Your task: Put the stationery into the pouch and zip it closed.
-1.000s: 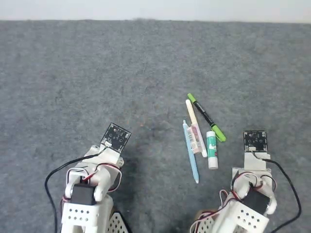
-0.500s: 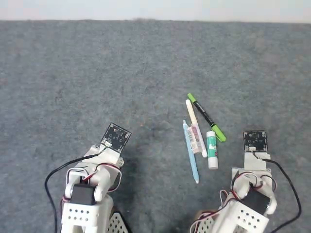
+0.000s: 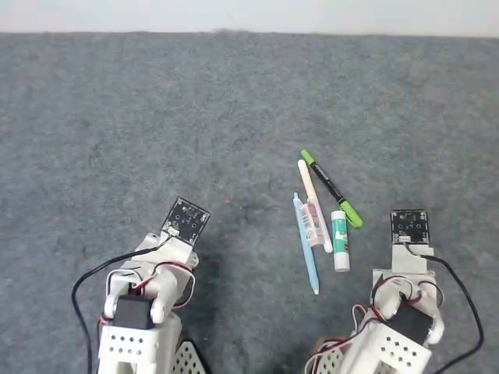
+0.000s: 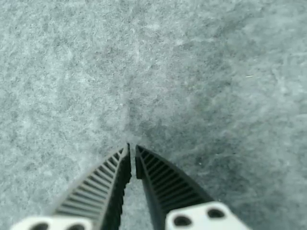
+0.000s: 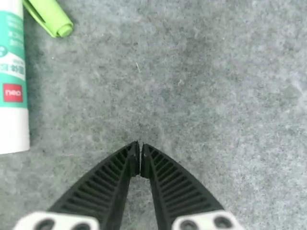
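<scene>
Several stationery items lie on the grey carpet right of centre: a green marker (image 3: pixel 330 188), a cream pen (image 3: pixel 313 204), a light blue pen (image 3: pixel 306 244) and a white-and-green glue stick (image 3: pixel 341 240). The glue stick (image 5: pixel 12 76) and the green marker's cap (image 5: pixel 48 17) also appear in the right wrist view. My right gripper (image 5: pixel 139 145) is shut and empty just above the carpet, a short way beside the glue stick. My left gripper (image 4: pixel 132 146) is shut and empty over bare carpet at the lower left. The left arm (image 3: pixel 156 288) and right arm (image 3: pixel 405 288) sit at the near edge.
Grey carpet (image 3: pixel 156 117) covers the whole table up to a pale wall strip (image 3: pixel 249 15) at the far edge. Wide open floor lies to the left and behind the stationery.
</scene>
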